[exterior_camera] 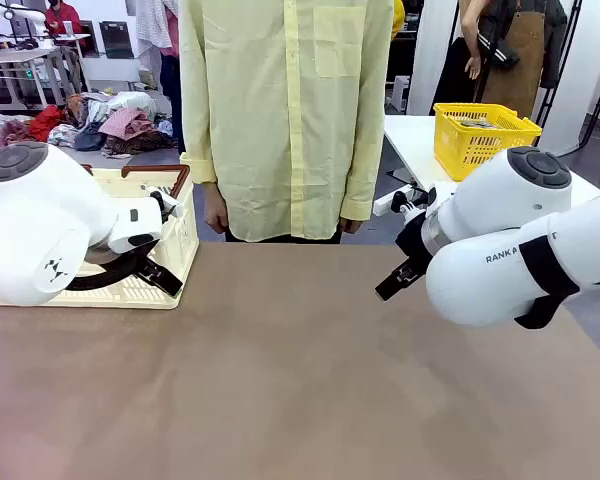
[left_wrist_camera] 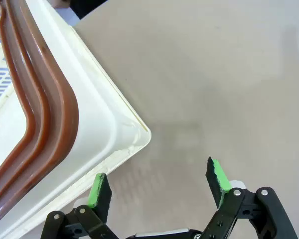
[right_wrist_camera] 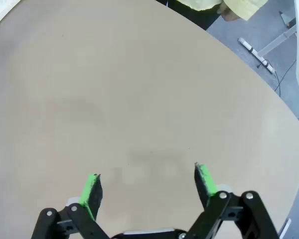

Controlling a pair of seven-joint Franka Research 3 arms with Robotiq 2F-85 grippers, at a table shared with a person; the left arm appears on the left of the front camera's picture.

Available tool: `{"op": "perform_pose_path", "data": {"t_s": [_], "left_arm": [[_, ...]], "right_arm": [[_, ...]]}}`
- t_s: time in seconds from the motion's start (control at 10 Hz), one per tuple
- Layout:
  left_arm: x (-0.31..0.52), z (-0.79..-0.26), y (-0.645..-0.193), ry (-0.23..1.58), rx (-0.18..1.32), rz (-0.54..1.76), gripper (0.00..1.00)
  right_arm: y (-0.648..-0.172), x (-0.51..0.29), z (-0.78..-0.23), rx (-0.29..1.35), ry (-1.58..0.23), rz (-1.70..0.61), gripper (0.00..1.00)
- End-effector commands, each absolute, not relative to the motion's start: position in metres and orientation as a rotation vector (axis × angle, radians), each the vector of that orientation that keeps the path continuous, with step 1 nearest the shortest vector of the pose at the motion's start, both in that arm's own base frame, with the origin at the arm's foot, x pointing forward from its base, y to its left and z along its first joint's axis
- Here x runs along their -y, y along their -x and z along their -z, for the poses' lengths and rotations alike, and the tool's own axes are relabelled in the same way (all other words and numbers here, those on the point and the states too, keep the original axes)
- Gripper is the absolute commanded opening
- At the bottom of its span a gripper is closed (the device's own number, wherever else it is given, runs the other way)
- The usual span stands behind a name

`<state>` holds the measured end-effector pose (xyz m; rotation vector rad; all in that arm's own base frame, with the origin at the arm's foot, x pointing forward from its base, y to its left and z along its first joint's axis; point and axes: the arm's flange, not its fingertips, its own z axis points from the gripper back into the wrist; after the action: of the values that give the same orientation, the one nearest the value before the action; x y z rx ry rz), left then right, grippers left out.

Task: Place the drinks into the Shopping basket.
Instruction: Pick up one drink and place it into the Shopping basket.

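Matte tan-brown tabletop [exterior_camera: 300, 380] stretches across the front view, with a person in a pale yellow button-up shirt [exterior_camera: 285, 110] standing at its far edge, arms hanging down at the sides. Behind, on the left, lies a heap of mixed clothing [exterior_camera: 110, 125]. On the right, a small bright yellow mesh basket [exterior_camera: 480, 140] sits on a separate white table [exterior_camera: 410, 140].

The large cream-white slotted plastic Shopping basket [exterior_camera: 183, 245] stands at the far left of the brown table, on the robot's left side. Much of it is hidden behind the bulky white left arm [exterior_camera: 30, 225]. Its dark brown rim handle [left_wrist_camera: 55, 114] is folded down along the top edge.

From the left wrist view, the left gripper [left_wrist_camera: 157, 181] hangs above the table just beside one rounded corner of the basket. Its two green pads stand wide apart with nothing between them. One pad lies over the basket's outer edge and the other over bare tabletop. It touches nothing.

The white right arm [exterior_camera: 520, 240] comes in from the right of the front view, over the table's right edge. From the right wrist view, the right gripper [right_wrist_camera: 148, 185] hangs above plain brown tabletop, jaws spread wide and empty. The hem of the yellow shirt shows at the table's far rim.
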<state>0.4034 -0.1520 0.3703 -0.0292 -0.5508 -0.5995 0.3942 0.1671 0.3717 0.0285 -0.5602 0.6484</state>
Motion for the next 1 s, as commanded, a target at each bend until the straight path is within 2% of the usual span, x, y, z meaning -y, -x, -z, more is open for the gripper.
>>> {"op": "perform_pose_path", "data": {"t_s": [0.0, 0.9], "left_arm": [[0.1520, -0.3704, -0.4033, 0.029, 0.551, 0.600, 1.00], [0.1520, -0.3704, -0.4033, 0.029, 0.551, 0.600, 1.00]], "right_arm": [[-0.3942, -0.1671, -0.3717, 0.561, -0.029, -0.648, 1.00], [-0.3942, -0.1671, -0.3717, 0.561, -0.029, -0.648, 1.00]]}}
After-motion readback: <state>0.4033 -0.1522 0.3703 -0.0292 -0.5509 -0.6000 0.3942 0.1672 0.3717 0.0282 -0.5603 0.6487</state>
